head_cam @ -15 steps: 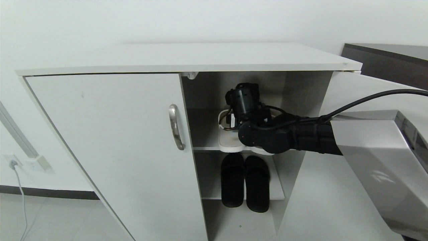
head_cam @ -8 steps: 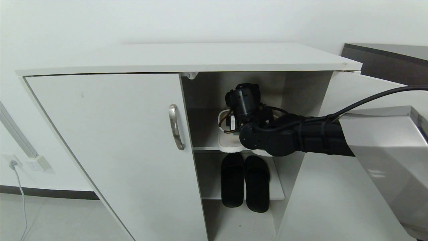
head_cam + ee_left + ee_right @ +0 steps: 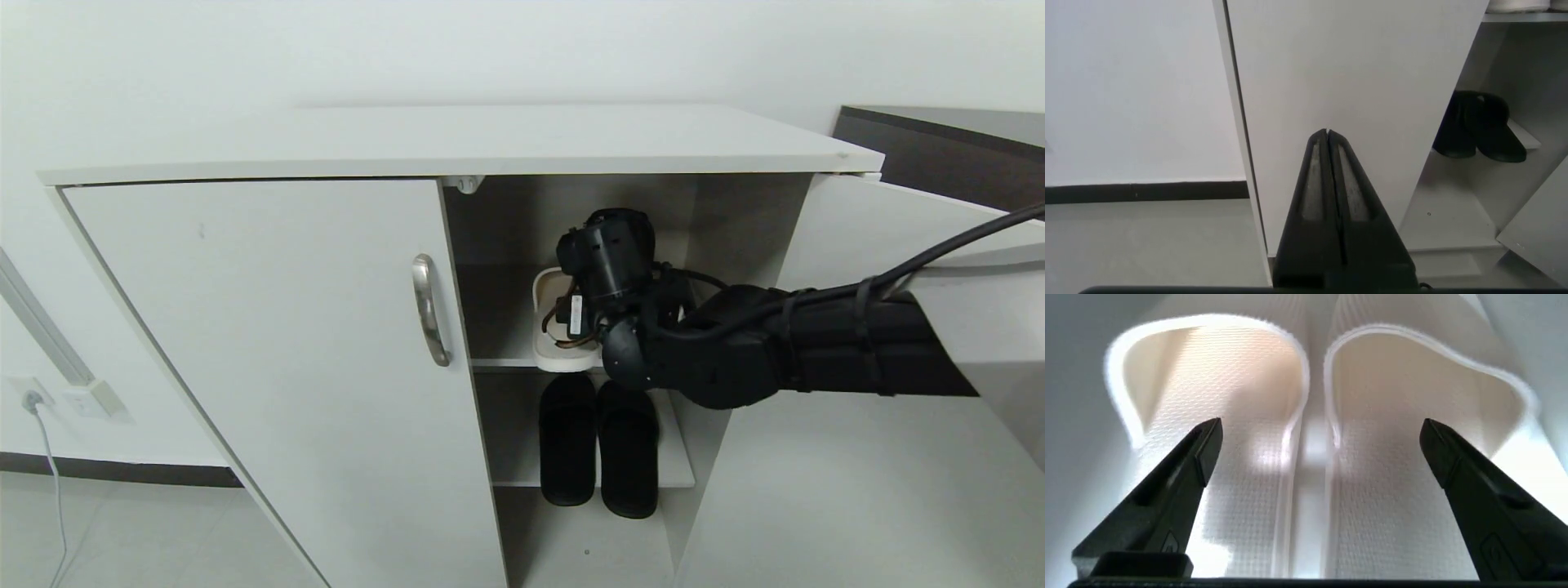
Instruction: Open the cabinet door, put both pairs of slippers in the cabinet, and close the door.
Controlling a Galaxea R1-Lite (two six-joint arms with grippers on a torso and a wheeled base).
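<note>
While the right gripper [image 3: 1320,429] hangs wide open over 2 white slippers [image 3: 1233,400] on a cabinet shelf [image 3: 498,362], the left gripper [image 3: 1327,135] is shut near the closed door [image 3: 1355,73].

Smooth, matt white laminate over the cabinet [image 3: 457,135]. Brushed metal handle [image 3: 430,310], softly shiny along its curve. Foam-like cream slippers [image 3: 1241,392], footbeds finely dimpled, rims smooth and rounded. Matt, rubbery-looking black slippers [image 3: 600,445]. Matt black plastic on the right gripper [image 3: 1320,429] and the left gripper [image 3: 1327,139], with duller grey strips along the left one's fingers [image 3: 1310,188].
</note>
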